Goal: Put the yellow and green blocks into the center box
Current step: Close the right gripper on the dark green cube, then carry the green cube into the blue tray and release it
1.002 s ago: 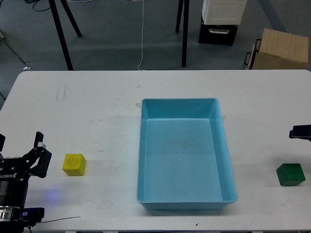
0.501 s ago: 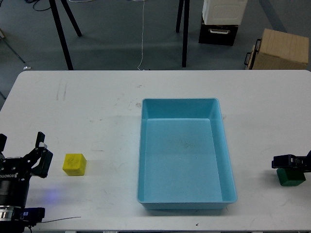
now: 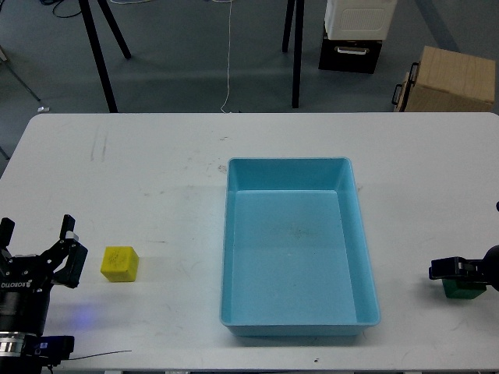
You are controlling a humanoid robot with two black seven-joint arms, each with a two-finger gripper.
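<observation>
The yellow block (image 3: 119,263) lies on the white table at the front left. My left gripper (image 3: 37,236) stands just left of it, open and empty, a small gap away. The light blue box (image 3: 365,257) sits in the middle of the table and is empty. The green block (image 3: 463,291) lies at the front right, its top partly hidden. My right gripper (image 3: 451,269) comes in from the right edge and sits low over the block's far side. It shows as one dark bar, so I cannot tell its fingers apart.
The table's front edge (image 3: 234,368) runs well below both blocks. Beyond the far edge are black stand legs (image 3: 97,54), a black and white case (image 3: 355,35) and a wooden cabinet (image 3: 448,78) on the floor.
My right gripper has come down and to the left from beside the green block to over it, now covering its top. The left gripper and the yellow block have barely moved.
</observation>
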